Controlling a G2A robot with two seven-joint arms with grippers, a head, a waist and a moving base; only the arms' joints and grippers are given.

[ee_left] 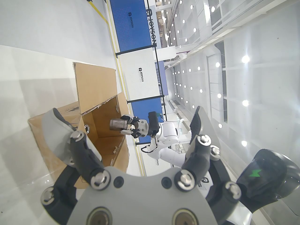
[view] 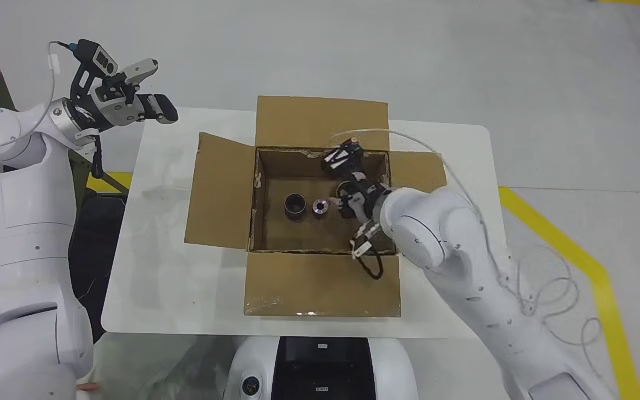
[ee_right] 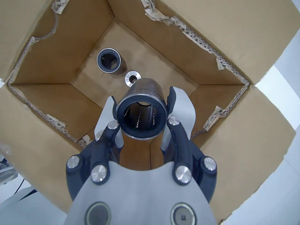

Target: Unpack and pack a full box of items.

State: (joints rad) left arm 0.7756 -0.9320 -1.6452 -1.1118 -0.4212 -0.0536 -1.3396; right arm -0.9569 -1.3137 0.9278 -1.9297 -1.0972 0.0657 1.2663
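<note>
An open cardboard box (view: pixel 225 195) stands on the white table (view: pixel 150 260). My right gripper (ee_right: pixel 141 101) hangs over the box's inside (ee_right: pixel 77 36), shut on a dark metal cylinder bearing (ee_right: pixel 141 115) with a hollow bore. In the top view this right gripper (view: pixel 350 195) is over the box's right half. On the box floor lie a second dark cylinder (ee_right: pixel 109 60) (view: pixel 296 206) and a small silver bushing (ee_right: pixel 132 78) (view: pixel 319 207). My left gripper (ee_left: pixel 127 122) (view: pixel 160 88) is open and holds nothing, raised beyond the table's far left corner, well apart from the box (ee_left: pixel 98 87).
All box flaps (view: pixel 320 120) are folded outward, with torn corrugated edges (ee_right: pixel 164 19) along the rim. White table surface lies bare to the left of the box and along the front edge. Yellow floor tape (view: pixel 560 240) runs past the table's right side.
</note>
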